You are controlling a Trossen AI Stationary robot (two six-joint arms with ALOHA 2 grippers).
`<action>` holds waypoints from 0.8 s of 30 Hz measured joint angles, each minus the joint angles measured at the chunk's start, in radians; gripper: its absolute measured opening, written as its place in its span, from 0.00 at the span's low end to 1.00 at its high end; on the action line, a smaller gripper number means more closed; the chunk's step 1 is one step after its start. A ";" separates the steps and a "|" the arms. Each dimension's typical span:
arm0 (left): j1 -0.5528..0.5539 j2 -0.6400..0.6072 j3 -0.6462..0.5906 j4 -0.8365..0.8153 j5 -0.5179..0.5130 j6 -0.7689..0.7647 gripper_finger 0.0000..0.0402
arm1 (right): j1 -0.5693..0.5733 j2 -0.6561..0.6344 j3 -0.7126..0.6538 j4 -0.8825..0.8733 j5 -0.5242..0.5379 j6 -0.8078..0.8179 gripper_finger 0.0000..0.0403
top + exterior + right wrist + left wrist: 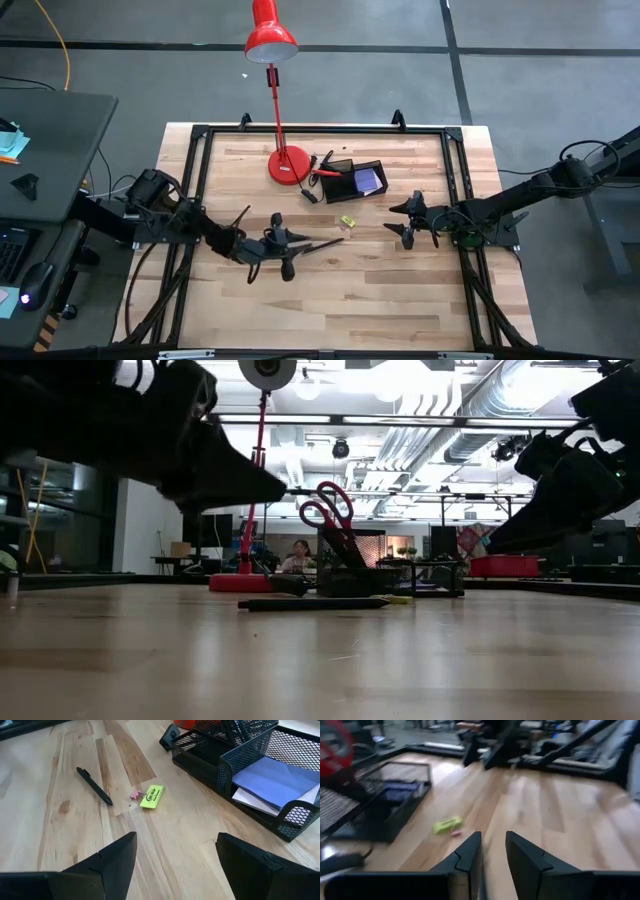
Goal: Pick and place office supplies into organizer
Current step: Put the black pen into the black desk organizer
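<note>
A thin dark pen (325,244) lies flat on the wooden table; it also shows as the pen (94,785) in the right wrist view. My left gripper (299,247) hovers just left of it, above the table, fingers a little apart with nothing between them (493,838). A small yellow piece (347,221) lies right of the pen. The black mesh organizer (340,186) holds a purple-blue pad (368,180) and red-handled scissors (326,510) standing upright. My right gripper (408,222) waits open right of the yellow piece.
A red desk lamp stands with its round base (288,163) just left of the organizer, its head (271,40) beyond the far edge. A small dark item (310,195) lies by the organizer's near left corner. Bare wood spreads toward the near edge.
</note>
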 joint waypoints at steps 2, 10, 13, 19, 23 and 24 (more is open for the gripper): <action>0.002 0.000 0.001 0.017 0.035 0.027 0.20 | 0.000 0.000 0.000 0.000 0.000 0.000 0.65; 0.008 0.086 0.001 0.115 0.051 0.026 0.20 | 0.000 0.000 0.000 -0.001 0.000 0.000 0.65; 0.008 0.140 0.001 0.153 0.072 0.006 0.20 | 0.000 0.000 0.000 -0.001 0.000 0.000 0.65; 0.008 0.218 0.001 0.205 0.054 -0.005 0.20 | 0.000 0.000 0.000 -0.001 -0.001 0.000 0.65; 0.008 0.246 0.003 0.206 0.054 0.001 0.20 | 0.000 0.000 0.000 -0.002 -0.004 0.000 0.65; 0.008 0.253 0.006 0.207 0.053 0.003 0.21 | 0.000 0.000 0.000 -0.002 -0.004 0.000 0.65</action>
